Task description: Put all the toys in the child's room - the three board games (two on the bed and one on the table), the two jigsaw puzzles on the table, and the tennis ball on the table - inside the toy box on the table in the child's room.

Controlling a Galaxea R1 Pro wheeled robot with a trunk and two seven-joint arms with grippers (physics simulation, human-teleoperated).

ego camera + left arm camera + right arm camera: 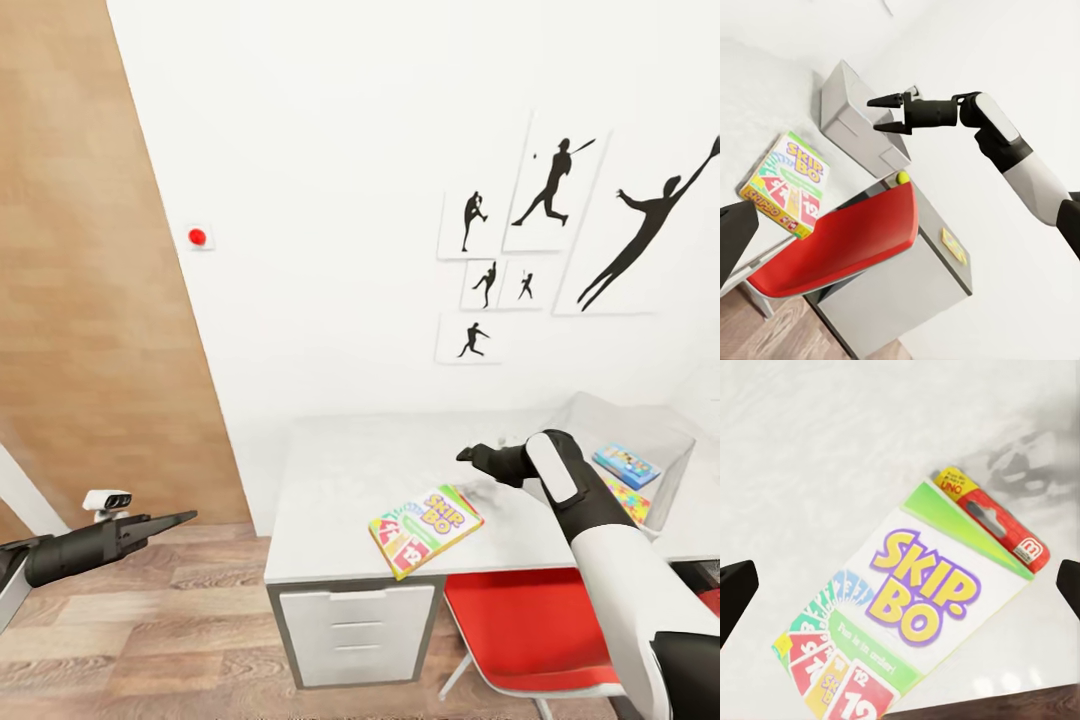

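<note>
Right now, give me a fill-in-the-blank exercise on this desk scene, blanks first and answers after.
1. The colourful Skip-Bo game box lies flat on the white ____.
2. The right gripper hangs above it with jaws ____.
3. The chair tucked under the desk is ____.
4. The translucent toy box stands on the Skip-Bo box's ____ side.

Answers: desk; open; red; right

Toy box (668, 440): near 3 o'clock edge, head view.
Box contents (627, 465): too small to identify.
Right gripper's fingertips (736, 594): cropped at both sides, wrist view.
</note>
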